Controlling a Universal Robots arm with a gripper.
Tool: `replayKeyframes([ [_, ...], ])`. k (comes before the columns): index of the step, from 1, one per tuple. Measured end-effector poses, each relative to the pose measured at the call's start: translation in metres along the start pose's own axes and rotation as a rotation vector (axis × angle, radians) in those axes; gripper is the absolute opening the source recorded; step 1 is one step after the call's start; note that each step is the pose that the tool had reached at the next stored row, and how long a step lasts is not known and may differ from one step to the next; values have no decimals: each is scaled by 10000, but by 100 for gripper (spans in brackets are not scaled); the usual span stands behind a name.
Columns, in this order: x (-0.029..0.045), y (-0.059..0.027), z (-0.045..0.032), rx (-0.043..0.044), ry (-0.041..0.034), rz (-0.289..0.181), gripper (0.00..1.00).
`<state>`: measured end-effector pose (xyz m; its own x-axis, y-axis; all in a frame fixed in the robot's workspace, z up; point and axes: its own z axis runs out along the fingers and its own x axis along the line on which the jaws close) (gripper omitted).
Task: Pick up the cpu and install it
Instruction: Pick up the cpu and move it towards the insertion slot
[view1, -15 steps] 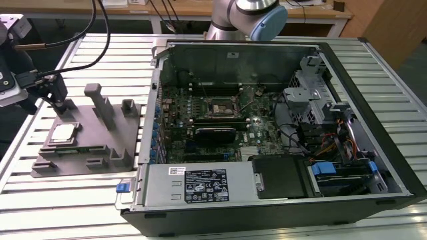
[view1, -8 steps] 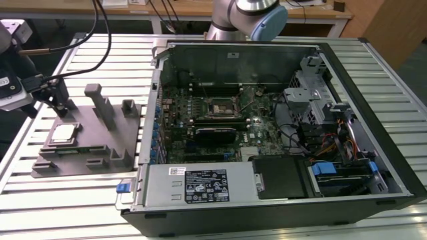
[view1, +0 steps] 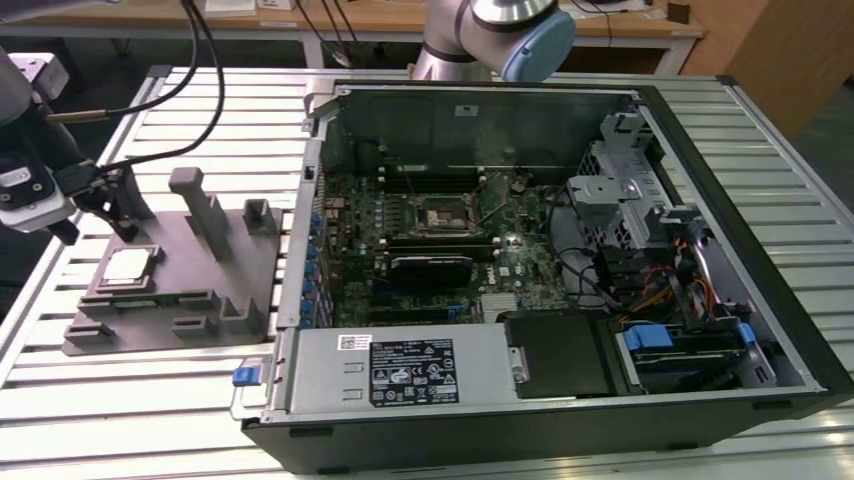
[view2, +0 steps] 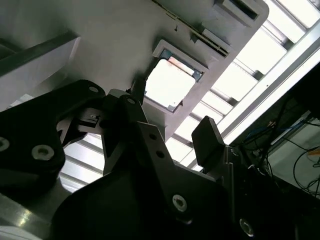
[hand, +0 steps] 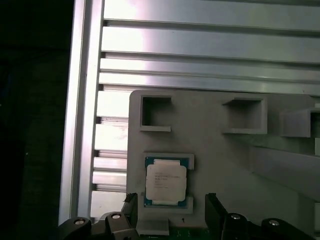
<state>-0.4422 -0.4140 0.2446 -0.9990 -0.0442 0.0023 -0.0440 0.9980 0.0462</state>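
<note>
Exterior view puts the cpu (view1: 130, 262) in a pocket of the grey fixture (view1: 140, 318), at about nine o'clock from the open computer case (view1: 767, 250). I see my gripper (hand: 171, 212) spread wide and holding nothing, its fingers (hand: 213, 212) flanking the chip's pocket.

Exterior view evenly lit — in second wrist view glare whitens cpu (view2: 167, 84) and table slats (view2: 250, 55).

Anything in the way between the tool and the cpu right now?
No. In the first wrist view the stretch is bare: the open tool hangs over the cpu, which lies uncovered in its pocket on the grey fixture.
</note>
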Motion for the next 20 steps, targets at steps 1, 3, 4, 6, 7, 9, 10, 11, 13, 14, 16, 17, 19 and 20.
replayKeyframes([
  [1, 1, -1, 16, 0, 2, -49, 64],
  [3, 1, -4, 52, 0, 4, -68, 64],
  [4, 1, -4, 71, 0, 6, -68, 64],
  [6, 1, -6, 104, 1, 21, -68, 64],
  [7, 0, -7, 118, 1, 29, -68, 64],
  [9, 0, -8, 142, 1, 34, -67, 64],
  [10, 0, -8, 150, 1, 35, -67, 64],
  [11, 0, -9, 158, 1, 35, -67, 64],
  [13, 0, -9, 170, 1, 35, -67, 64],
  [14, 0, -9, 175, 1, 35, -67, 64],
  [16, 0, -10, 186, 1, 35, -68, 64],
  [17, 0, -10, 191, 1, 36, -67, 64],
  [19, 0, -11, 199, 1, 36, -67, 64],
  [20, 0, -11, 202, 1, 37, -67, 64],
])
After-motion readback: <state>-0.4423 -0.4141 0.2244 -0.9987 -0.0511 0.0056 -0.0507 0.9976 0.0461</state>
